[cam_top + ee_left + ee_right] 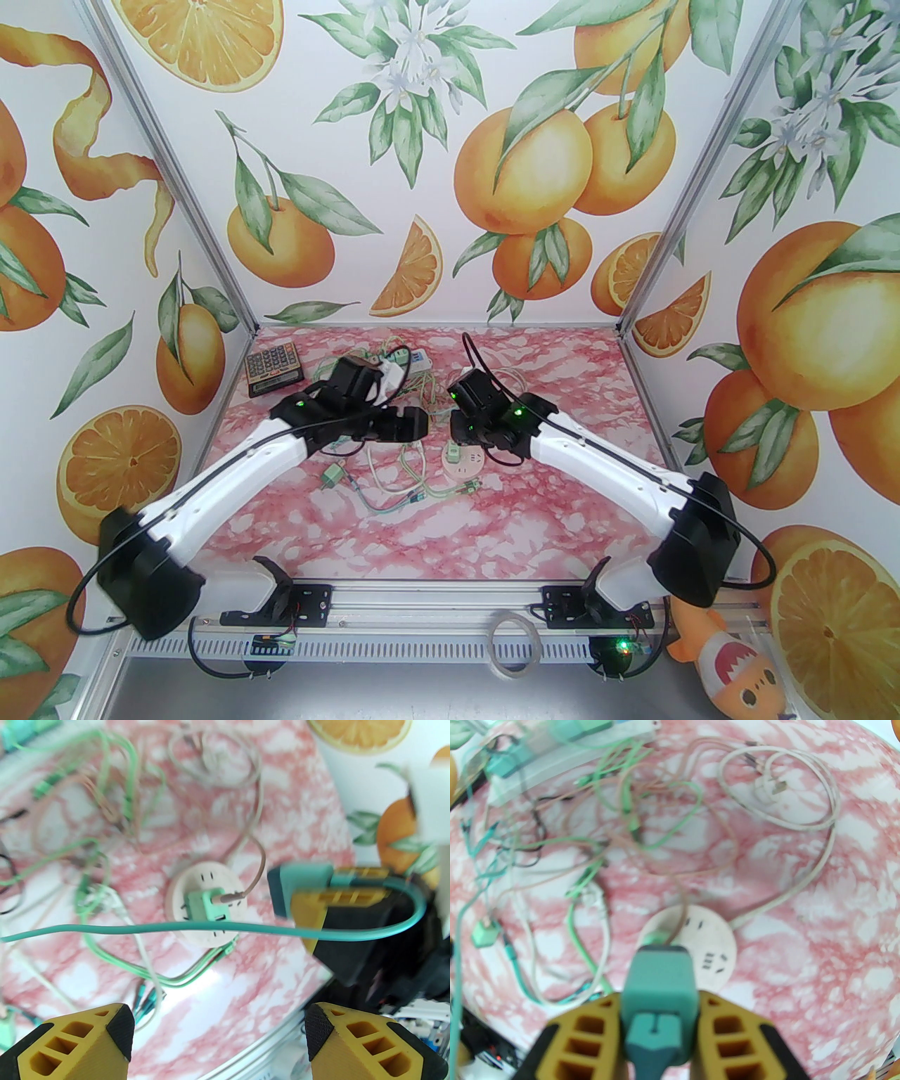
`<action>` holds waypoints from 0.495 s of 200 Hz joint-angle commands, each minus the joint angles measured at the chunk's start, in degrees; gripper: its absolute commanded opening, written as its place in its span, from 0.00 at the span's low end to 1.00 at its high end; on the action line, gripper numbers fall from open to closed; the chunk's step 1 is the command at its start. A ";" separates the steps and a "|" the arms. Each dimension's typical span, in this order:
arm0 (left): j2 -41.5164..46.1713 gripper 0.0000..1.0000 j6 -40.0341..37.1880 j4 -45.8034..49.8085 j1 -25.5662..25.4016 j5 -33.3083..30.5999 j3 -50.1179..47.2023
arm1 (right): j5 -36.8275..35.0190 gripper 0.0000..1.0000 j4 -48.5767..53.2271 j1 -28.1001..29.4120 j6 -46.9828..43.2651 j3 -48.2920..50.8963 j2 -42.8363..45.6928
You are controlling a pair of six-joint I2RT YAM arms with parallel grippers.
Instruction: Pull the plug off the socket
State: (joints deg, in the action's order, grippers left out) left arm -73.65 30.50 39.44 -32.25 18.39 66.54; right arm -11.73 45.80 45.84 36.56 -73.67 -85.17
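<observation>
right claw (660,999): I hold teal plug (659,971) clamped, long axis along fingers, clear of socket (715,934) just ahead and below | left claw (218,1024): apart, empty, facing socket | green plug (202,904) sits in socket, nearer my right arm, I judge

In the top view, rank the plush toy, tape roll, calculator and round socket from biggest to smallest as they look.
1. plush toy
2. tape roll and calculator, about alike; the tape roll sits nearer the camera
3. round socket
</observation>
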 commanded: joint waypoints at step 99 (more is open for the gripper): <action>16.08 1.00 -1.25 1.52 9.21 -14.97 -3.48 | -13.47 0.26 6.12 16.89 16.87 16.62 3.43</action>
State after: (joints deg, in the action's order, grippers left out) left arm -59.13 29.67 40.38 -23.64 6.90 64.47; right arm -19.20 50.02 59.83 48.47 -57.49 -78.56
